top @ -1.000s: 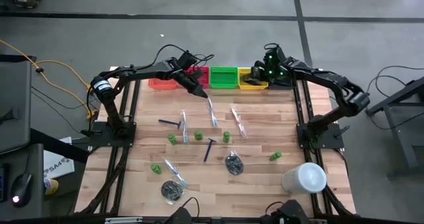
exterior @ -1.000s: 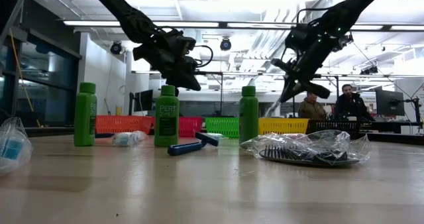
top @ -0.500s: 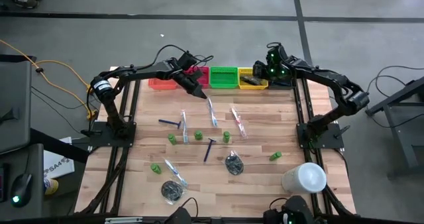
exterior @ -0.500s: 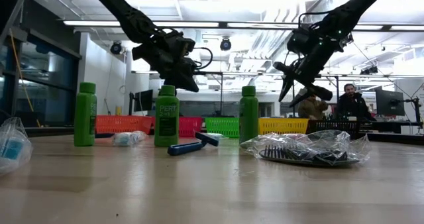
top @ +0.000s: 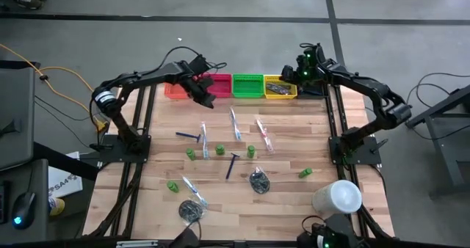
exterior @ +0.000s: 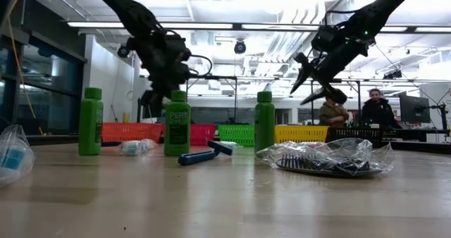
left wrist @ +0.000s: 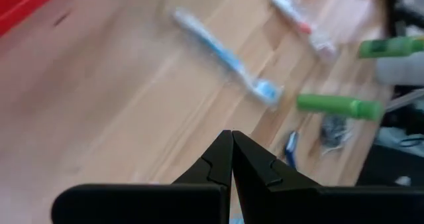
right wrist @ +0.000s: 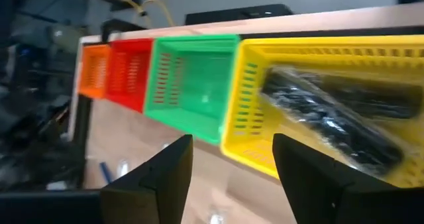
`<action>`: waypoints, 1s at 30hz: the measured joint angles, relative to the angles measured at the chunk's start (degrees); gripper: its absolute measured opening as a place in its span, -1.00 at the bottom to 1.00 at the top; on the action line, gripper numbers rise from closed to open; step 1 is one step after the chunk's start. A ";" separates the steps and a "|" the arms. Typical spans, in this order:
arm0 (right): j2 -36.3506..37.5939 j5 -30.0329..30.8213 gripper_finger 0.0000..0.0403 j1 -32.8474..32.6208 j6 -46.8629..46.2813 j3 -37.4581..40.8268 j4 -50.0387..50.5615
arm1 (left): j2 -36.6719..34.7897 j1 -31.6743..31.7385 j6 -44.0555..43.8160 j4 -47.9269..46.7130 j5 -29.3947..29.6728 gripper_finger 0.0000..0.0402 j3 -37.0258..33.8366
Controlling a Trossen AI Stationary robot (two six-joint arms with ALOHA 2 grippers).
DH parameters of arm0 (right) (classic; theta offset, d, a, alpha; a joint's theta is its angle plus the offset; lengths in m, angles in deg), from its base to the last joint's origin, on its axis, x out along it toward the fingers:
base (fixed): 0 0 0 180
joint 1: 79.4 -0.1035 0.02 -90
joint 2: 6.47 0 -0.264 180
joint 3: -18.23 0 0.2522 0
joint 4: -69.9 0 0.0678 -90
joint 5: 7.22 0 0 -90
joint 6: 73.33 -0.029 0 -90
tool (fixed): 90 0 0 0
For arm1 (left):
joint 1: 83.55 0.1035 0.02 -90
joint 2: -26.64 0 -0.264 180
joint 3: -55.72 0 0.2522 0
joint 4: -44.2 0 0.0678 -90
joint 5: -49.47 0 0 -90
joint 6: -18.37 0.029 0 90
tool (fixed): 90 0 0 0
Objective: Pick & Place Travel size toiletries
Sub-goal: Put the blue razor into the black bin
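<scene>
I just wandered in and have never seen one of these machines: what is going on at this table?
Two robot arms are sorting small toiletries into coloured bins along the table's far edge. The right gripper hangs open above the yellow bin, where a wrapped comb already lies. The left gripper is shut and empty, near the red bin. Green bottles, razors and toothbrushes are still scattered on the table.

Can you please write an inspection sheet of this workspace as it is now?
Surface: wooden table.
Job's things: green bottles, razors, toothbrushes and bagged combs scattered; one wrapped comb lies in the yellow bin.
Clutter: white cylinder.
Grippers: left gripper shut, empty; right gripper open above the yellow bin.
Cables: orange cable on the floor.
Surroundings: two persons behind.
</scene>
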 joint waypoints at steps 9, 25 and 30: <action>1.44 -7.00 -0.01 -0.02 3.93 0.00 -2.30 | -2.50 -2.18 25.62 -19.51 6.90 -0.96 -0.07; 1.59 -10.21 -0.01 -0.09 5.75 0.00 -2.93 | -2.52 -12.25 38.52 -27.86 25.97 -0.17 -0.64; 1.59 -10.24 -0.01 -0.07 5.96 0.00 -3.13 | -3.85 -12.66 36.96 -24.46 23.17 -0.09 -5.76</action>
